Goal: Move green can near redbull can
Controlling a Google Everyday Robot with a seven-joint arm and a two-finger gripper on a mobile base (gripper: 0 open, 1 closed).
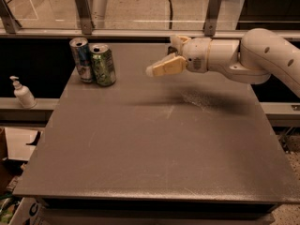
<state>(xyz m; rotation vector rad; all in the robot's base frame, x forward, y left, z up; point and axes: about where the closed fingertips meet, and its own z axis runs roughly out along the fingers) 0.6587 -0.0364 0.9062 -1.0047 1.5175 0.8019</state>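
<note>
**Camera view: both cans stand together at the far left of the table, and the gripper is held in the air to their right with nothing in it.**

The green can (103,64) is seen upright near the far left corner of the grey table (140,149). It is set just to the right of the redbull can (81,60), and their sides appear to touch. The redbull can is also upright and is slightly taller and slimmer. The gripper (157,69) is held above the far middle of the table, pointed left toward the cans but clearly apart from them. Nothing is gripped in it, and exactly how far open it is cannot be told. The white arm (262,55) is stretched in from the right edge, and its shadow is cast on the tabletop beneath. A white pump bottle (22,93) is seen on a ledge left of the table.
</note>
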